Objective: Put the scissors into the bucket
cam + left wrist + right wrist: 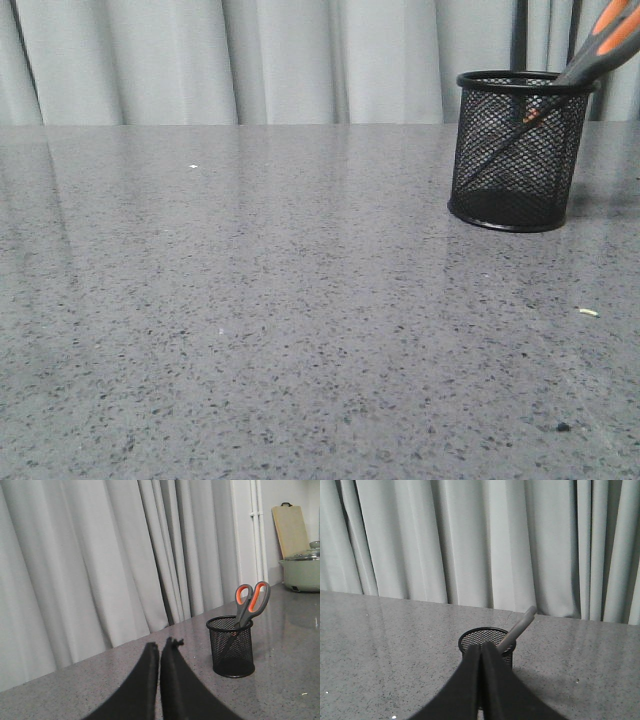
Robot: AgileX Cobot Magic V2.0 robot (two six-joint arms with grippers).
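Note:
The black wire-mesh bucket [520, 150] stands upright on the grey table at the far right. The scissors [600, 45] stand in it, blades down, grey and orange handles leaning out over the rim to the right. In the left wrist view the bucket [231, 647] and the scissors [251, 602] are off to one side, well away from my left gripper [160, 647], which is shut and empty. In the right wrist view my right gripper [481, 647] is shut and empty, in front of the bucket [485, 640], with the scissors' handle [517, 630] edge-on. Neither gripper shows in the front view.
Grey speckled table [250, 300] with pale curtains behind it. A small pale scrap [588, 312] lies near the right edge. In the left wrist view a pale green pot [302, 572] and a wooden board [290, 527] stand at the far end.

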